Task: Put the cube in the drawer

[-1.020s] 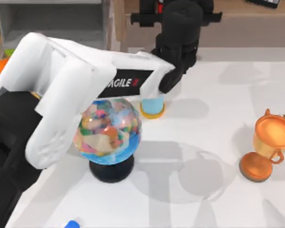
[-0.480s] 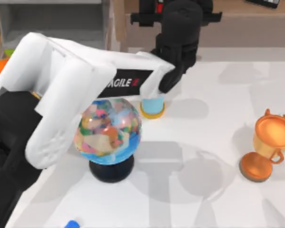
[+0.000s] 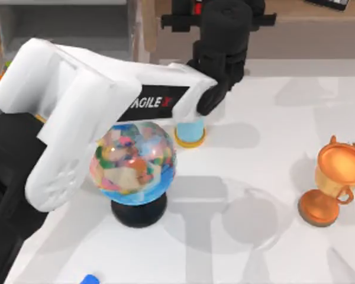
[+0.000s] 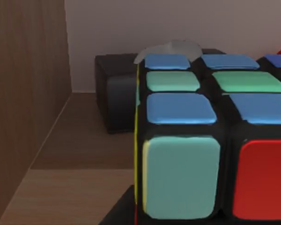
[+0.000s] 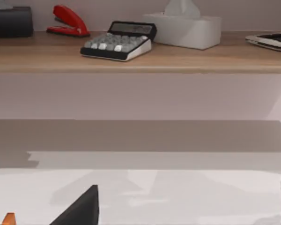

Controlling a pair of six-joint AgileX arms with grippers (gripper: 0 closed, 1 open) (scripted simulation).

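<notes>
Not much different from a second ago: just a small nudge of the left arm (image 3: 77, 118), upper link sliding a touch toward the left side of the tabletop (image 3: 272, 118), with globe (image 3: 133, 163) and trophy (image 3: 334, 180) sitting exactly as before. Left gripper (image 3: 195, 21) up over the brown shelf (image 3: 319, 29) at the back, cube (image 4: 210, 140) jammed right up against its wrist camera, just above the shelf boards. Can't tell about the fingers, clamped on it or not. Drawer (image 3: 65, 29) open at the back left, well apart from the cube. Probably near the end of the carry over there, so little of the job still to go. Right arm idle, wrist camera facing the shelf.
</notes>
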